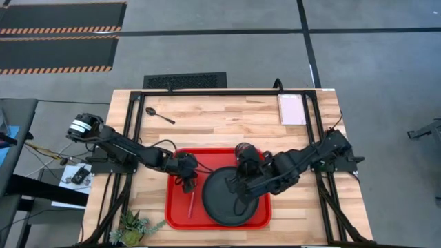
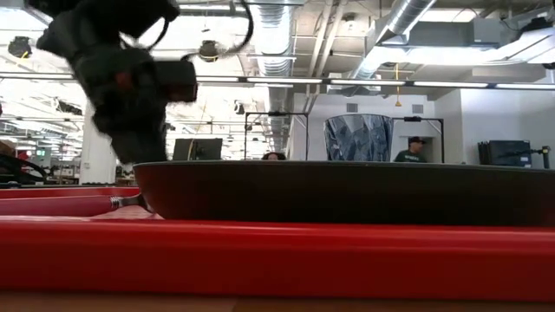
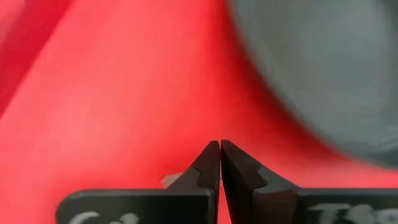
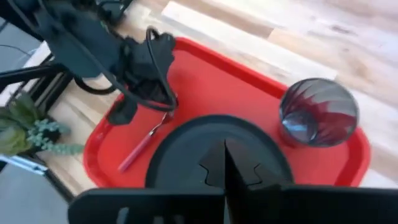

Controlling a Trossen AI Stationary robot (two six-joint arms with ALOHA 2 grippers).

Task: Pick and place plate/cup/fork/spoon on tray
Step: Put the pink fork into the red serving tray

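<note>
The red tray lies in the middle of the table. On it are the black plate, the dark tumbler cup upright at the far rim, and the red-handled fork lying flat at the left. The dark spoon lies on the wood at the far left. My left gripper is shut and low over the tray at the fork's tine end. My right gripper is shut and empty above the plate. My left gripper points down at the tray with its shut fingers beside the fork's tine end. I cannot tell whether they touch the fork. The fork lies flat on the tray.
A pale rectangular pad lies at the table's far right corner. A small potted plant stands at the near left corner. Bare wood shows between the tray and the far edge.
</note>
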